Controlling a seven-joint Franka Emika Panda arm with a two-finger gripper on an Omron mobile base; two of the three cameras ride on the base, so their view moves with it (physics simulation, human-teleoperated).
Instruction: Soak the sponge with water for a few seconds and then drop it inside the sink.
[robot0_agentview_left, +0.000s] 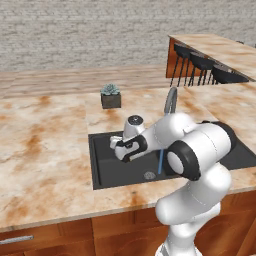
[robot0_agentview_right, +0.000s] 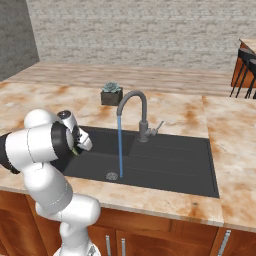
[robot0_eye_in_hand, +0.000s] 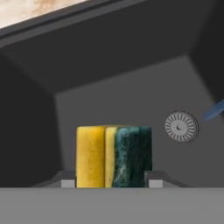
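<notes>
Nearest the left base camera, the white arm's elbow bulks over the front edge of the marble countertop (robot0_agentview_left: 45, 145), and beyond it the pincer (robot0_agentview_left: 118, 150) hangs low over the left part of the black sink (robot0_agentview_left: 102, 172). Its tips are hidden behind the wrist here, so how far they stand apart cannot be read from this side. To the pincer's right, a short length of the blue water (robot0_agentview_left: 160, 162) shows under the forearm, with the round drain (robot0_agentview_left: 149, 175) just below it. Behind the pincer, on the counter, stands a dark plant pot (robot0_agentview_left: 111, 99).

From the right base view, the arm's shoulder lies closest. The pincer (robot0_agentview_right: 79, 148) points down into the sink (robot0_agentview_right: 165, 165) near its left wall, with a sliver of the sponge (robot0_agentview_right: 75, 150) at its tips. Well to its right, the water (robot0_agentview_right: 120, 147) falls from the grey faucet (robot0_agentview_right: 136, 102) beside the drain (robot0_agentview_right: 112, 176).

At the hand view, the two fingertips (robot0_eye_in_hand: 68, 183) clamp the sponge (robot0_eye_in_hand: 113, 156) between them, one on its yellow side, the other on its dark green side. Past the sponge to its right lies the drain (robot0_eye_in_hand: 181, 126), and the water (robot0_eye_in_hand: 214, 110) crosses further right, apart from the sponge. No writing or brand can be read.
</notes>
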